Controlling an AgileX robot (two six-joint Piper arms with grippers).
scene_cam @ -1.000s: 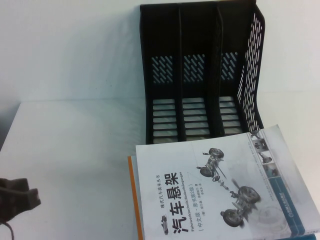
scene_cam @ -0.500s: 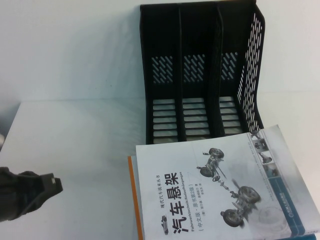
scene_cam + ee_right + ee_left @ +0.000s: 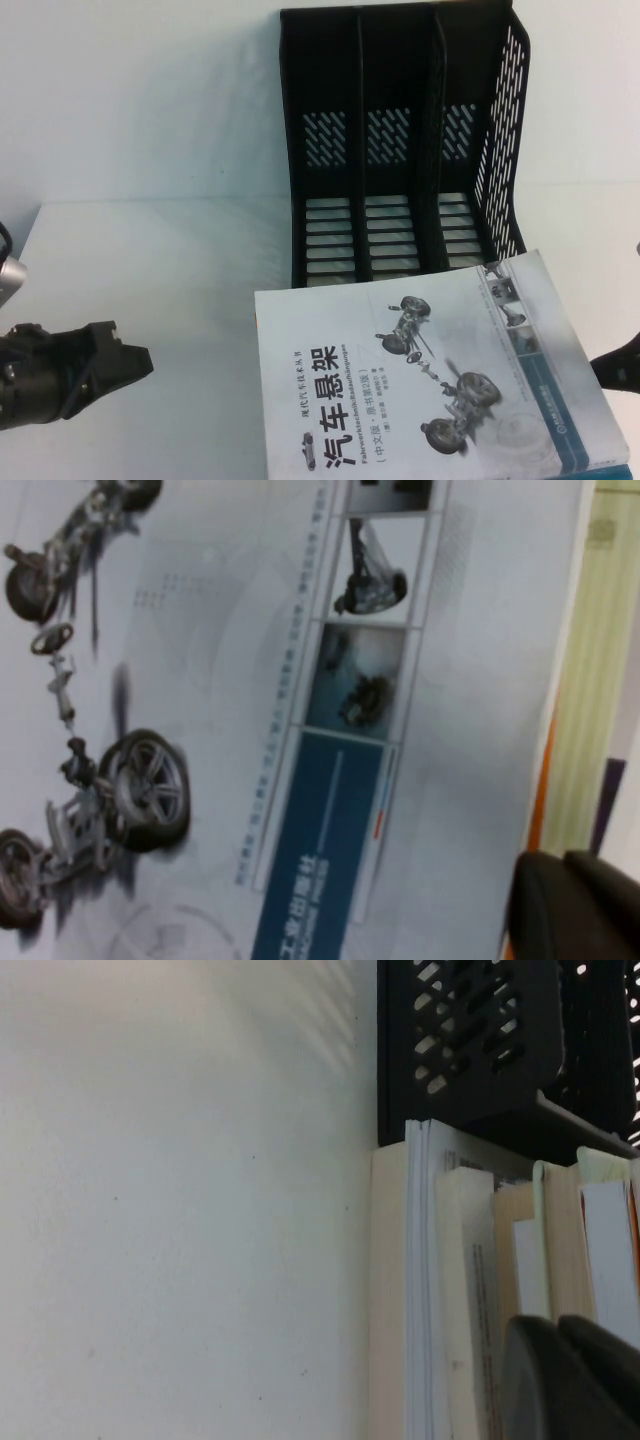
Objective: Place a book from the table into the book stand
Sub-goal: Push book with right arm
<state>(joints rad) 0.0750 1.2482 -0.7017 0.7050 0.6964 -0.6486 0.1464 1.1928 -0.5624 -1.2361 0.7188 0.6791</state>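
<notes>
On the white desk (image 3: 150, 260), just in front of the black book stand (image 3: 400, 140), the book (image 3: 420, 380) with the black Chinese title and the car-suspension picture lies flat, cover up, on top of a small pile of other books (image 3: 540, 1250). Its far edge sits near the foot of the stand; whether the two touch cannot be told. All three upright slots of the stand are empty, so as far as the pictures show the task is barely begun: nothing has been lifted, stood on edge or slid into a slot.

The left gripper (image 3: 125, 360) hovers low over the desk on the robot's left, well apart from the book's near-left edge and pointing toward it. Its jaws are fully closed and hold nothing; the left wrist view looks along the side of the pile, page edges showing, with the stand behind. The right gripper (image 3: 615, 365) shows only as a dark tip at the right border of the high view, just beside the book's right edge; the right wrist view looks down on the cover and its blue strip. How its jaws stand cannot be told.

What is left is probably everything that matters: getting a hold on the top book, raising it clear of the pile, turning it upright and lowering it into one of the slots.
</notes>
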